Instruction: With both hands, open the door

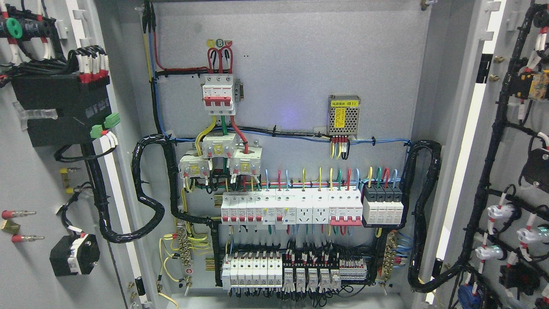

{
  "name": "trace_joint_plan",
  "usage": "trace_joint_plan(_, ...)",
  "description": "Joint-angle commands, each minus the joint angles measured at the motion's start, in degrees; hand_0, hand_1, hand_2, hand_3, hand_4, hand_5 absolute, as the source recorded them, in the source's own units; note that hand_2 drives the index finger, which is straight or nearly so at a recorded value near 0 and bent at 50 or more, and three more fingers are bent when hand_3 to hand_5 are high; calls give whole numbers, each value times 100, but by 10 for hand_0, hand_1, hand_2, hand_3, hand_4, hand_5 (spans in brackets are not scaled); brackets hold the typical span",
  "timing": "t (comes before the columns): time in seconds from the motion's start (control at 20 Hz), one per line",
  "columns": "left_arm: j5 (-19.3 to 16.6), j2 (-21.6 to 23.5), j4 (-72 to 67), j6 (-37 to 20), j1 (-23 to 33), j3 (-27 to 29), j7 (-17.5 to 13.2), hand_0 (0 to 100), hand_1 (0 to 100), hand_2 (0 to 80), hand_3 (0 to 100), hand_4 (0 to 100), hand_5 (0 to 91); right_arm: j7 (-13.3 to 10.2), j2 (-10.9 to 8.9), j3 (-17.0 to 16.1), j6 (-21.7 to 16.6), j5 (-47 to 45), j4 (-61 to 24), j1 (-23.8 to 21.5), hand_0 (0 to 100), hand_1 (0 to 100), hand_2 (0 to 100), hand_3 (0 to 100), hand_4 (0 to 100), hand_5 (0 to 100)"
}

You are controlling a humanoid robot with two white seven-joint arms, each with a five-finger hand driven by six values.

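Both doors of the cabinet already stand swung wide: the left door (38, 171) fills the left edge of the head view and the right door (514, 171) the right edge, each showing its wired inner face. Neither robot hand shows anywhere, so I cannot tell whether the fingers are apart, together or clamped on anything, and I have no hand to place things against. As far as I can judge, the opening itself looks done.

What worries me from here is the exposed wiring. If an arm comes back in to push a door further, fingers could snag the black corrugated conduit (148, 189) that loops from the left door into the cabinet, or its twin on the right side (422, 214), and tug the wires loose. The parts mounted on the right door, such as the white lamp holders (499, 212), stick out and could be knocked. A hand drifting past the door edge could also touch the breaker row (291, 208) or flip the red main breaker (218, 92).

Writing is scarce. A round green sticker marked "B" (219, 42) sits above the main breaker, between two other stickers I cannot read. The small perforated power supply (344, 121) carries a yellow label and a strip of Chinese characters ending in what looks like "(B1)". The print on the breakers is too small to read.
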State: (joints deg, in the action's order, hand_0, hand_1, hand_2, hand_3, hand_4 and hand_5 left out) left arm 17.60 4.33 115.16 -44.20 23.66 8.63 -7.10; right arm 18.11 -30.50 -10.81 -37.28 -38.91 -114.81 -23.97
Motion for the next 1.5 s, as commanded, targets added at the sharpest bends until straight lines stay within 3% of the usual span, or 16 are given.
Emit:
trace_joint_plan(0.0,305,296,-213,-3342,-1,771,-2,0,0,0,0,0,0,8,35,-282,-7,-100,152,-125,382,0,0,0,0,0)
trace_joint_plan(0.45,586,481,-802,-2524,-300,1361,-2,0,0,0,0,0,0,-1,27,-519,-7,-486,205,-213,382,0,0,0,0,0)
trace_joint_plan(0.7,613,621,-1294,-2453,-563,1545,-2,0,0,0,0,0,0,-1,27,-607,-7,-504,249,-292,382,0,0,0,0,0)
trace_joint_plan(1.0,648,797,-1795,-1839,-1003,1721,-2,0,0,0,0,0,0,-1,36,-686,-16,-513,337,-380,382,0,0,0,0,0)
trace_joint_plan(1.45,657,1254,-2955,-1452,-1855,1914,-2,0,0,0,0,0,0,8,36,-774,-33,-680,530,-459,382,0,0,0,0,0)
